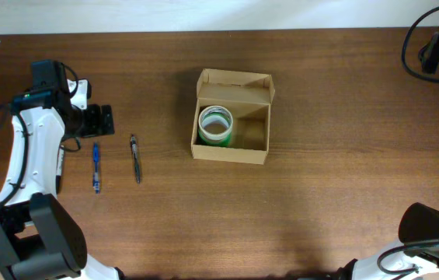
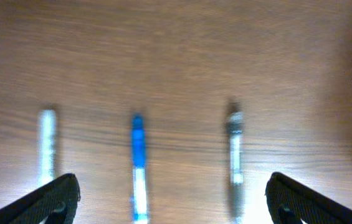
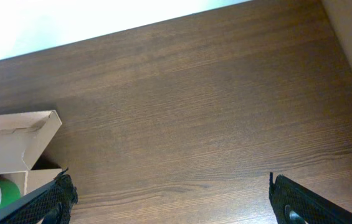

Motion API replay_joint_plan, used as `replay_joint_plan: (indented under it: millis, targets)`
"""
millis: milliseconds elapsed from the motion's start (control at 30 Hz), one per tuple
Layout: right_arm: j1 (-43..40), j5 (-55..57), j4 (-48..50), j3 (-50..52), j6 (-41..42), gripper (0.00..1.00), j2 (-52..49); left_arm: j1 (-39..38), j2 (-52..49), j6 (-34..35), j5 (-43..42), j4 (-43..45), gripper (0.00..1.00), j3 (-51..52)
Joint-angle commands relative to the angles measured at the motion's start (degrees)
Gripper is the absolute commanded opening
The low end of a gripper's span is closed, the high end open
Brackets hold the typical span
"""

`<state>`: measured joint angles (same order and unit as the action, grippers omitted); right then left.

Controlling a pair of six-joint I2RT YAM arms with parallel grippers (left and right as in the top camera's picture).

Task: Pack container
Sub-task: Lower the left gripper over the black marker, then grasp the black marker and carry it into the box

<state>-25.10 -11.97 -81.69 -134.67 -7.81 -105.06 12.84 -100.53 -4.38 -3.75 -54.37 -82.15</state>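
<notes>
The container point(image 1: 231, 152) is a small tan cardboard box in the middle of the table, with its lid flap point(image 1: 235, 84) folded back on the far side. A green and white tape roll point(image 1: 215, 124) lies in its left half. My left gripper point(image 1: 104, 120) hovers open at the far left, above the pens. In the blurred left wrist view, the left gripper point(image 2: 171, 186) has a blue pen point(image 2: 138, 158) and a silver pen point(image 2: 235, 152) framed between its wide jaws. My right gripper point(image 3: 169, 183) is open over bare wood. The container point(image 3: 14, 140) sits at its lower left.
A blue pen point(image 1: 95, 167) and a silver pen point(image 1: 135, 158) lie parallel, left of the box. A third, pale pen point(image 2: 47, 146) lies further left, partly under my left arm point(image 1: 29, 148). The right arm's base point(image 1: 429, 233) fills the bottom right corner. Cables point(image 1: 437, 47) sit top right.
</notes>
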Motion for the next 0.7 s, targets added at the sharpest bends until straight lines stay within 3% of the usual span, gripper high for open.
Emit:
replay_joint_plan:
  millis: [0, 67, 100, 167, 233, 433, 667]
  targets:
    - [0.0, -0.9, 0.1, -0.2, 0.4, 0.99, -0.1, 1.9, -0.4, -11.2, 6.6, -0.7, 0.96, -0.6]
    - [0.0, -0.9, 0.1, -0.2, 0.4, 0.99, -0.1, 3.8, -0.4, -15.1, 6.3, -0.8, 0.96, -0.6]
    - [-0.1, -0.9, 0.1, -0.2, 0.4, 0.99, -0.1, 4.7, -0.4, -16.9, 6.4, -0.5, 0.91, -0.6]
    - [0.0, -0.9, 0.1, -0.2, 0.4, 0.99, -0.1, 6.8, -0.6, -22.0, 7.5, 0.0, 0.71, -0.5]
    - [0.0, -0.9, 0.1, -0.2, 0.4, 0.99, -0.1, 9.5, -0.7, -22.6, 9.4, 0.7, 0.67, -0.5]
    - [0.0, -0.9, 0.1, -0.2, 0.4, 0.99, -0.1, 16.5, -1.0, -17.9, 2.6, 0.6, 0.73, 0.0]
    - [0.0, -0.9, 0.1, -0.2, 0.4, 0.99, -0.1, 17.0, -4.9, -16.8, 2.4, 2.8, 0.79, 3.5]
